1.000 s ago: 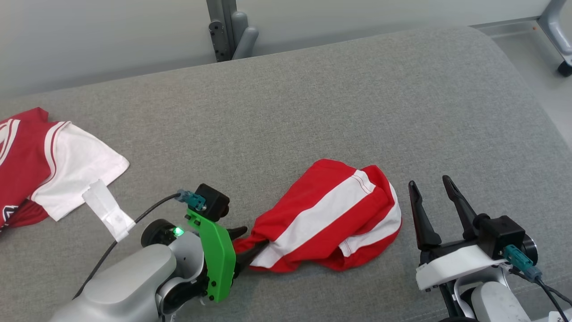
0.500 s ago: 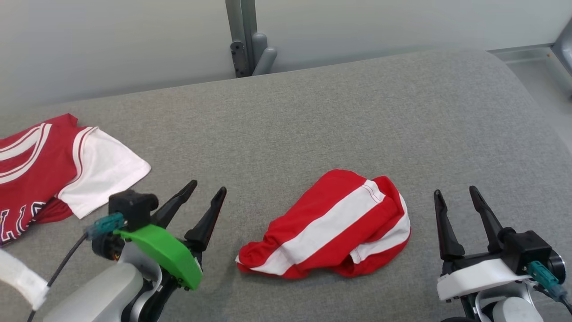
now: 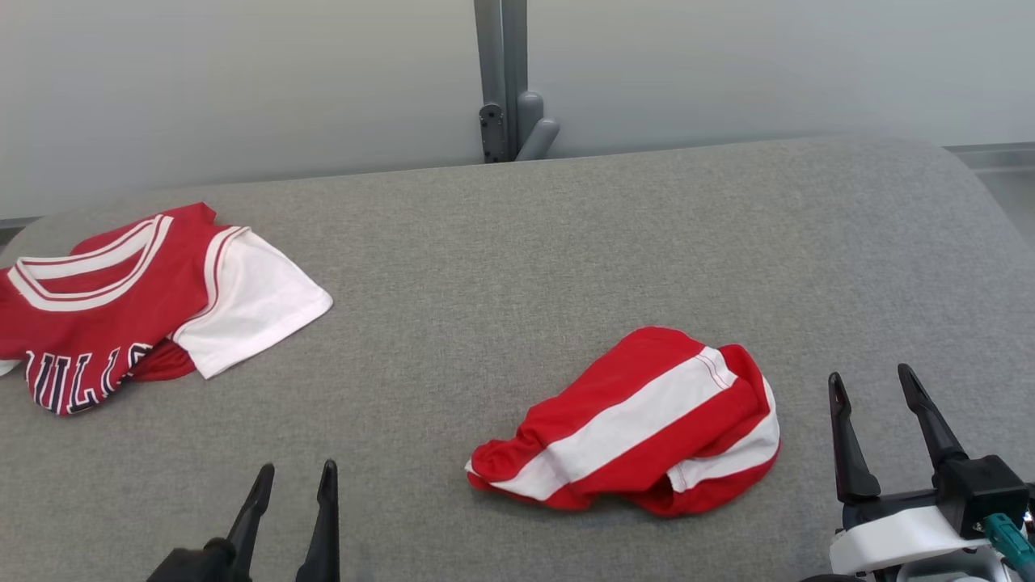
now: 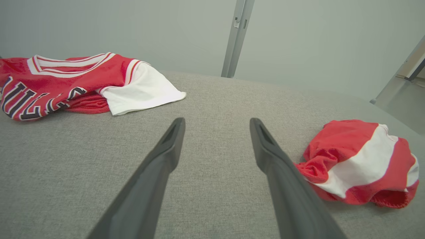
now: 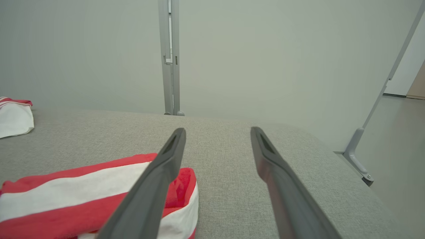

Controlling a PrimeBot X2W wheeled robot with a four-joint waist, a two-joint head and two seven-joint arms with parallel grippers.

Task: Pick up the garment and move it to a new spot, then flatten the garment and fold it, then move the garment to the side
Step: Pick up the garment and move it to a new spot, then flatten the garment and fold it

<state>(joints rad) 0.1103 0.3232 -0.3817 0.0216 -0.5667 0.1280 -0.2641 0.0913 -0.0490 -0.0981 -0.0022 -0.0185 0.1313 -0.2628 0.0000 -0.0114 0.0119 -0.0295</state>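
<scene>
A crumpled red garment with white stripes lies on the grey padded table, right of centre. The left wrist view has it at the right, and the right wrist view at the lower left. My left gripper stands open at the bottom edge, well left of the garment, with nothing between its fingers. To the garment's right my right gripper is open too, empty, close beside the cloth without touching it.
A red and white basketball jersey with dark lettering lies at the table's far left. A grey metal post stands behind the table against the pale wall. Bare grey fabric lies between the two garments.
The left gripper let go of the striped garment's left end, opened and drew back to the lower left. The head camera tilted up and shifted, so everything sits lower and more to the right.
</scene>
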